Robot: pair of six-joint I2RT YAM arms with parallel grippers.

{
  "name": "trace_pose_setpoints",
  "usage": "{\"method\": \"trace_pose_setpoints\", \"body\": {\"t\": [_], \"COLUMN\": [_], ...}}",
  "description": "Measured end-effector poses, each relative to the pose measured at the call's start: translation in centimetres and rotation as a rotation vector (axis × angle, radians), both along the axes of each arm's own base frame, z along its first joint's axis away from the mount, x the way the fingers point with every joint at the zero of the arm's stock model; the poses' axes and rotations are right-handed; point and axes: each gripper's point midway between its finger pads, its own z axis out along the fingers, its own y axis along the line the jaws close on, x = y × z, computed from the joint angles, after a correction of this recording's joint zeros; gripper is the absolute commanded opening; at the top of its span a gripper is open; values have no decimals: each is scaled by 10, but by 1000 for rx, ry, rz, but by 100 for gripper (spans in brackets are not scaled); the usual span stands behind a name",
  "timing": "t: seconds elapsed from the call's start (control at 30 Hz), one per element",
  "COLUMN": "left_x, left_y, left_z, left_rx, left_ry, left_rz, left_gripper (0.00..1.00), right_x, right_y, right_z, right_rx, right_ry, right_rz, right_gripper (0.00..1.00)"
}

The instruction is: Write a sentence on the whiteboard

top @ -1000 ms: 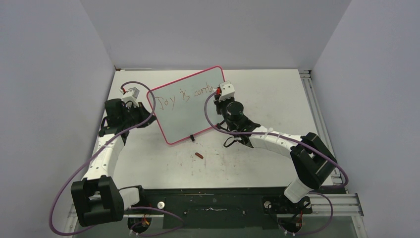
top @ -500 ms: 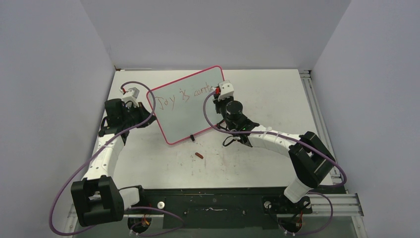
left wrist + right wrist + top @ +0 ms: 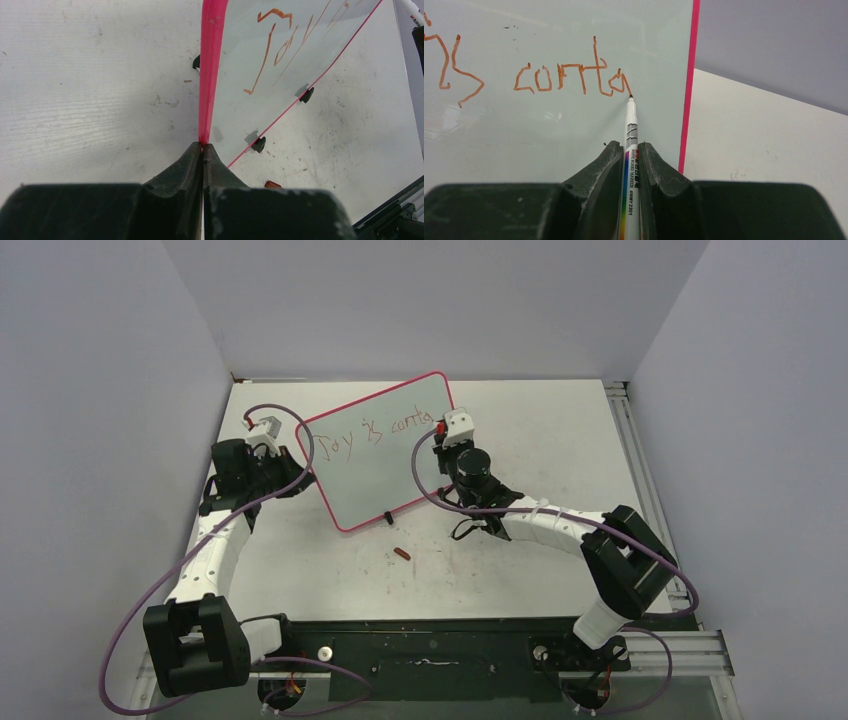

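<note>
The whiteboard (image 3: 375, 448) with its pink frame stands tilted on the table on small black feet. My left gripper (image 3: 202, 146) is shut on the whiteboard's pink left edge (image 3: 209, 75). The sentence (image 3: 370, 432) runs along the board's top in reddish-brown and reads "Joy is conta" (image 3: 569, 77). My right gripper (image 3: 630, 145) is shut on a white whiteboard marker (image 3: 630, 150). The marker tip (image 3: 631, 96) rests at the foot of the last "a", close to the board's right pink edge (image 3: 690, 85).
A small red marker cap (image 3: 402, 555) lies on the tabletop in front of the board, also seen as the cap (image 3: 273, 184) beside my left fingers. An aluminium rail (image 3: 640, 470) runs along the table's right side. Grey walls enclose the table.
The right gripper with the marker has shifted slightly right and down along the writing line, and the last letter "a" has been added. The left arm and board have not moved.
</note>
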Motion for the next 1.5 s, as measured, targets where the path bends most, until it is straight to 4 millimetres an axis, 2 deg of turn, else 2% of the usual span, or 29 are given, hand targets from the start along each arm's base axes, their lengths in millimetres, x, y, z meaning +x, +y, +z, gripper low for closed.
{"method": "trace_pose_setpoints", "body": {"t": [0.27, 0.57, 1.5], "left_x": [0, 0, 0], "left_y": [0, 0, -1], "left_z": [0, 0, 0], "left_rx": [0, -1, -1], "left_ry": [0, 0, 0], "left_rz": [0, -1, -2], "left_gripper": [0, 0, 0], "right_x": [-2, -8, 5], "right_y": [-2, -8, -7], "right_z": [4, 28, 17], "right_rx": [7, 43, 20], "right_ry": [-5, -44, -33], "right_rz": [-4, -8, -19], "right_gripper": [5, 5, 5]}}
